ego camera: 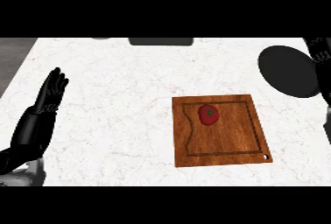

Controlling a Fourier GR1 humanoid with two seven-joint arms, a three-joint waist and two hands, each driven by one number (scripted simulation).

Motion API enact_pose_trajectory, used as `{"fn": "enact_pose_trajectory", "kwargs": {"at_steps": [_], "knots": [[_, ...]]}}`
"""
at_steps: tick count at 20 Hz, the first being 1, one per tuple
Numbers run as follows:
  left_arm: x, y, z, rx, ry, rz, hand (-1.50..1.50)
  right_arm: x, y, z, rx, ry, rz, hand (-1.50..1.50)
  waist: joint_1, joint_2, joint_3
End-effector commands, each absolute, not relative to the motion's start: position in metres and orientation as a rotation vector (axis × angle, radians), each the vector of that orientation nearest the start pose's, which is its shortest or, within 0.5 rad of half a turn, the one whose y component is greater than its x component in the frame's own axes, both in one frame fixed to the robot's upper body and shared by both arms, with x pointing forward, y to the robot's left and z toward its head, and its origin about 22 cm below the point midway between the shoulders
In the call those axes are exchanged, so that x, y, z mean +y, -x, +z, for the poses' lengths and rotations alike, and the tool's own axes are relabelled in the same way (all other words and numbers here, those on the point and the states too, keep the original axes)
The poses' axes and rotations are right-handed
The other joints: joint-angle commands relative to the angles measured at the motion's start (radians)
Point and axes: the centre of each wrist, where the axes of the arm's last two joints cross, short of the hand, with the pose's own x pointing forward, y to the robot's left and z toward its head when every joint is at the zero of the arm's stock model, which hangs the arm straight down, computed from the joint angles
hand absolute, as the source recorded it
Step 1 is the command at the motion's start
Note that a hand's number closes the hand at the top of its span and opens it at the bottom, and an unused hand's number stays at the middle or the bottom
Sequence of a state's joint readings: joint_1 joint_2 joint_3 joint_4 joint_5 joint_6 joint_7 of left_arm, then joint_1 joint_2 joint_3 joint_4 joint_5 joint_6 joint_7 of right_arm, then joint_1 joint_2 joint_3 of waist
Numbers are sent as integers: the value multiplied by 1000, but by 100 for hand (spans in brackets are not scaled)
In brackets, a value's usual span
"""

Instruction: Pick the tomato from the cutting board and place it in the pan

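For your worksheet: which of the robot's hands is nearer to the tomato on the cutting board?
Right. The left hand rests open at the view's left edge, across bare counter from the tomato. The right hand can be partly made out at the view's right edge, beside the pan.

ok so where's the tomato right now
In the head view the tomato lies on the upper part of the wooden cutting board, right of the counter's centre, with the dark pan further up and to its right.

left hand (50, 94): showing glossy black, slim segmented fingers | wrist: black, tapering | forearm (19, 168): showing grey at lower-left edge | right arm (321, 57): showing dark, ribbed
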State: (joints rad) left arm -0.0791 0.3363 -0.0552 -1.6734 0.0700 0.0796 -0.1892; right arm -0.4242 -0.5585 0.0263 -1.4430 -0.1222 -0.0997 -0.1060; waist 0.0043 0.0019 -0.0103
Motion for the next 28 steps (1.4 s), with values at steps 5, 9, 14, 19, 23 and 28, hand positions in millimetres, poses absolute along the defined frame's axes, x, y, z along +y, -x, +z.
{"fn": "enact_pose_trajectory", "kwargs": {"at_steps": [5, 9, 14, 19, 23, 28], "knots": [[269, -268, 58, -1694, -143, -386, 0, -281, -363, 73, -1469, 163, 312, -150, 61, 29, 13], [251, -268, 40, -1583, -60, -396, 0, -303, -350, 55, -1332, 685, 836, 150, 61, 34, 9], [253, -277, 50, -1509, -90, -370, 0, -258, -346, -15, -1375, 517, 441, -150, 8, 3, 11], [264, -282, 60, -1504, -92, -358, 0, -249, -355, 4, -1204, 491, 761, -150, -1, -3, 9], [247, -275, 42, -1502, -87, -362, 0, -244, -395, 63, -1076, 629, 922, -150, 11, -1, 9], [253, -278, 58, -1514, -84, -359, 0, -210, -408, 78, -797, 563, 1167, -150, 20, -2, 8]]}}
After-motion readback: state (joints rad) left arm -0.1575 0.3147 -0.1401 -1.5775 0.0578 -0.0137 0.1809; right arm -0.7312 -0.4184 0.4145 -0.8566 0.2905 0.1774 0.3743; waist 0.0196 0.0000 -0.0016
